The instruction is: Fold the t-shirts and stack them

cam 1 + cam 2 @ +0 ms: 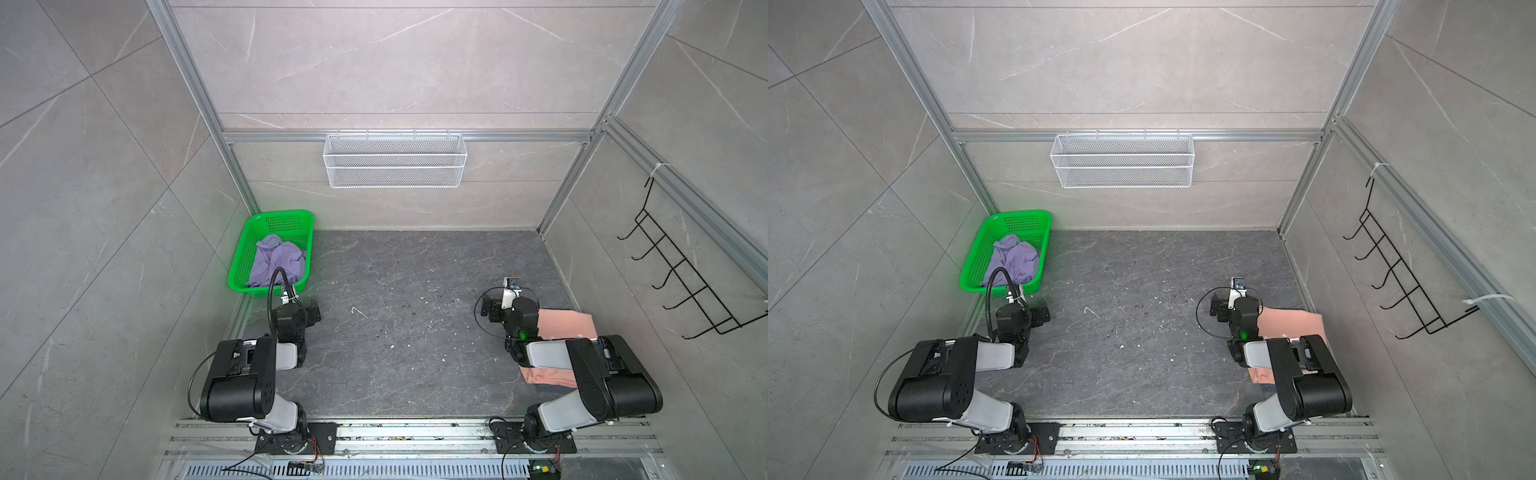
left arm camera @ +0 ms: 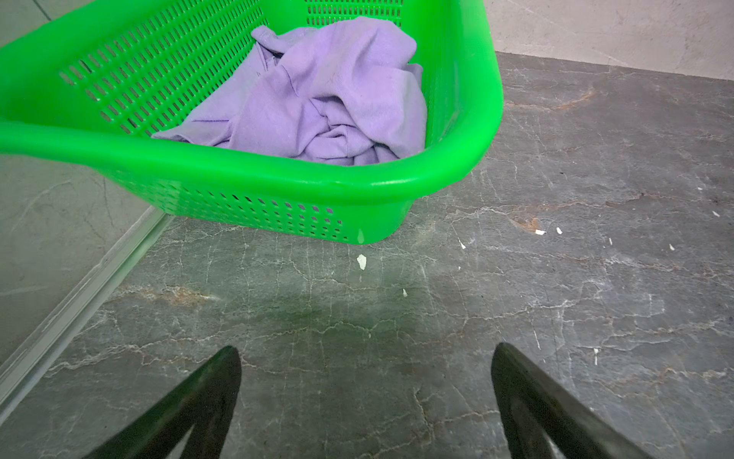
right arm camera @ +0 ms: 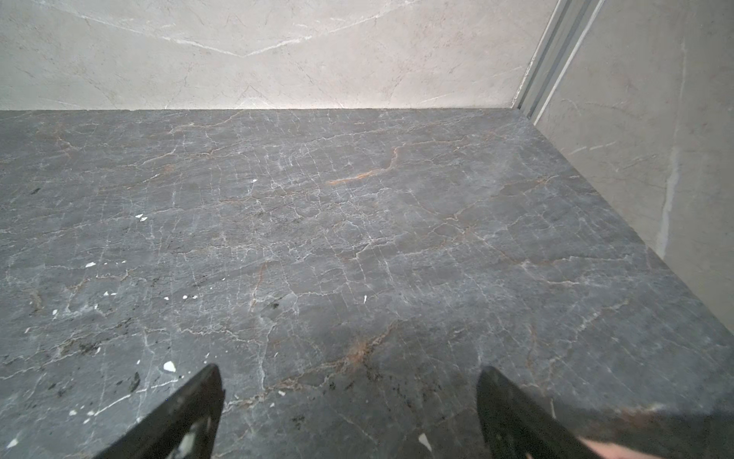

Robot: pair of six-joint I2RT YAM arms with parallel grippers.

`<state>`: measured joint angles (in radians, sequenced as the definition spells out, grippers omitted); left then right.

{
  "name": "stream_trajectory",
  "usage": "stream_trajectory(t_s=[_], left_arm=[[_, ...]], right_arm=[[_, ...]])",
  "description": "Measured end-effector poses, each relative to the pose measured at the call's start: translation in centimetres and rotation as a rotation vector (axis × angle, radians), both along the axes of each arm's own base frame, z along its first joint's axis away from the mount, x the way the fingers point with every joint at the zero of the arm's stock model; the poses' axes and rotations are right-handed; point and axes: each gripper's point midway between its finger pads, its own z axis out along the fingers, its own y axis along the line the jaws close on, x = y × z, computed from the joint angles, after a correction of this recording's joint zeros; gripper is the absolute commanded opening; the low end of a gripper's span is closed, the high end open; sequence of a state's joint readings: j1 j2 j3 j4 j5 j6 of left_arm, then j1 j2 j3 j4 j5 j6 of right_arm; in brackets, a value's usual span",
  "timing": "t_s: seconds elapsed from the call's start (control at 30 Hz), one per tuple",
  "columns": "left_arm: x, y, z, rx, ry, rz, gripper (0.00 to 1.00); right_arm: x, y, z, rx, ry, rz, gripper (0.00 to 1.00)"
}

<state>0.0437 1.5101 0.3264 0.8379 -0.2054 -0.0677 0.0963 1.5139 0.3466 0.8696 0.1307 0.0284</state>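
Presently catalogued, in order of bearing on the task.

Lavender t-shirt (image 1: 276,259): crumpled in a heap inside the green perforated basket (image 1: 243,255), left of centre in both top views, against the left wall. It is unfolded and is touched by neither gripper.

Peach-pink t-shirt (image 1: 567,322): laid flat at the lower right of both top views, seemingly folded to a rectangle and partly hidden under the right arm. No chest print is seen.

Left gripper (image 2: 365,349): fingers are spread wide with nothing between them. It is held just short of the basket's near wall, above the bare dark marbled table (image 1: 395,332).

Right gripper (image 3: 349,369): fingers are likewise spread wide and empty, above bare table. In the top views it is placed just beside the left edge of the peach-pink t-shirt.

Step in hand, as judged: the interval between garments. The peach-pink t-shirt is taken as finished and set down as the base of the stack, and the lavender one is due to be fetched.

Next move, as judged: the left gripper is to be raised above the basket's near rim, lowered onto a raised ridge of the cloth and closed there. The t-shirt is then to be lifted clear of the rim and carried to the open middle of the table, where both grippers are needed for spreading. Several layers may be caught in one pinch, since the heap is bunched.
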Motion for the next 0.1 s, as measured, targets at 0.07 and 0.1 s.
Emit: stream_trajectory(t_s=[0.07,0.1], left_arm=[[0.00,0.00,0.01,0.000,0.000,0.000,1.00],[0.00,0.00,0.01,0.000,0.000,0.000,1.00]], right_arm=[[0.00,0.00,0.00,0.000,0.000,0.000,0.99],[0.00,0.00,0.00,0.000,0.000,0.000,0.99]])
